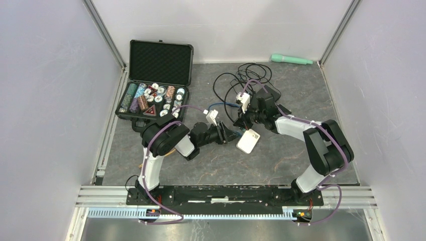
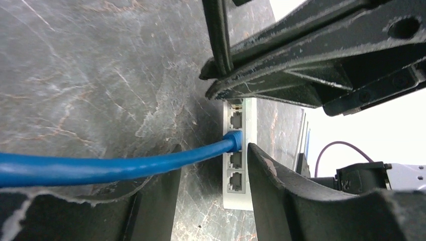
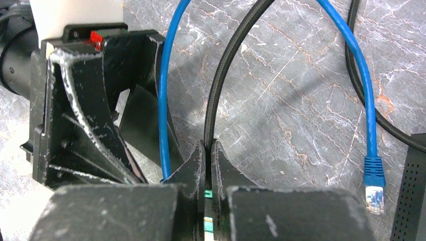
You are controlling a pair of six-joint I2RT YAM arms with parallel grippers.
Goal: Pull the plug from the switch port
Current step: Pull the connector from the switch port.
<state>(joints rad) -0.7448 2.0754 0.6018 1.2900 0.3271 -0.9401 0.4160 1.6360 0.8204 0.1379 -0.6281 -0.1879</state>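
Note:
The white switch (image 1: 248, 141) lies mid-table; in the left wrist view its port row (image 2: 236, 198) faces me. A blue plug (image 2: 234, 141) sits in one port, and its blue cable (image 2: 100, 165) runs off to the left. My left gripper (image 2: 213, 150) is open, with one finger on each side of the cable just short of the plug. My right gripper (image 3: 208, 143) is shut on a black braided cable (image 3: 226, 75), right above the switch and close to the left gripper (image 1: 232, 134). The blue cable (image 3: 163, 120) passes beside its fingers.
An open case of poker chips (image 1: 155, 95) stands at the back left. A tangle of black cables (image 1: 241, 80) lies behind the switch. A loose blue plug end (image 3: 374, 186) lies by a black box (image 3: 413, 191). A green tool (image 1: 291, 59) lies by the back wall.

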